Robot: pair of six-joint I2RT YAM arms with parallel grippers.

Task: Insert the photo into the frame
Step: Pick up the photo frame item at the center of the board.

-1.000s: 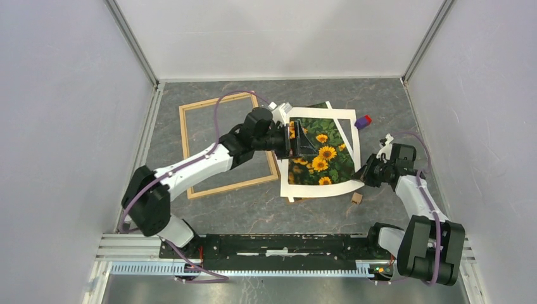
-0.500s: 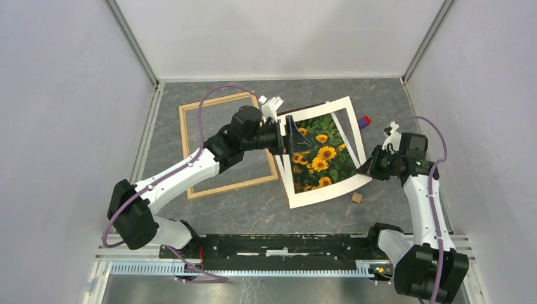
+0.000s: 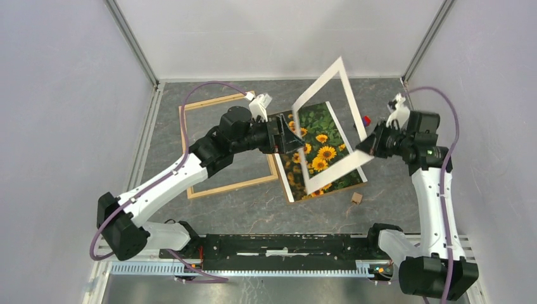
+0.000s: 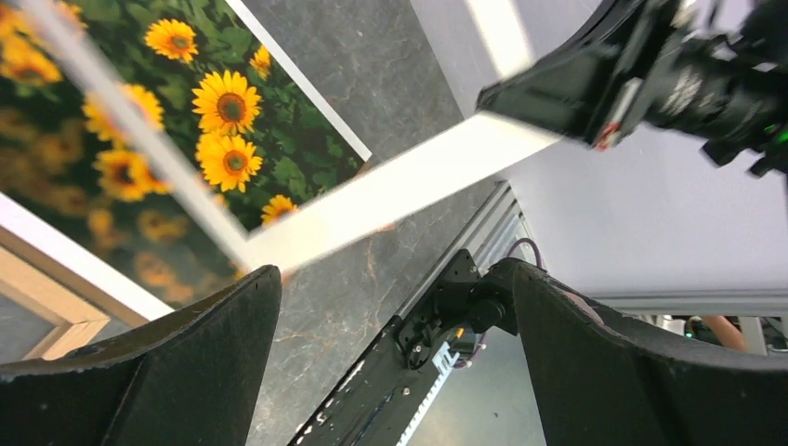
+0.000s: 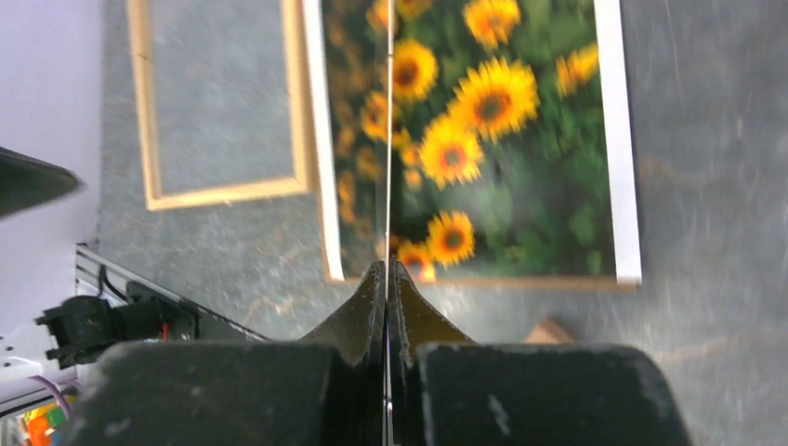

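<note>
The photo (image 3: 323,149) of sunflowers lies flat on the table right of the frame (image 3: 185,145), an empty light wood rectangle. My right gripper (image 3: 367,147) is shut on a corner of the white mat border (image 3: 318,82) and holds it tilted up in the air above the photo. In the right wrist view the fingers (image 5: 387,269) pinch the mat (image 5: 387,139) edge-on, with the photo (image 5: 502,139) and frame (image 5: 223,193) below. My left gripper (image 3: 288,136) is open and empty over the photo's left edge. Its wrist view shows the wide jaws (image 4: 395,307), the photo (image 4: 223,111) and the mat (image 4: 400,181).
A small wooden block (image 3: 357,198) lies near the photo's near right corner. A purple and red object (image 3: 366,120) sits just right of the photo. A brown board edge (image 5: 520,281) shows under the photo's near side. Walls close in on both sides.
The right gripper has lifted the white mat off the photo, up and to the right, tilting it steeply. The left gripper has drawn back a little to the left.
</note>
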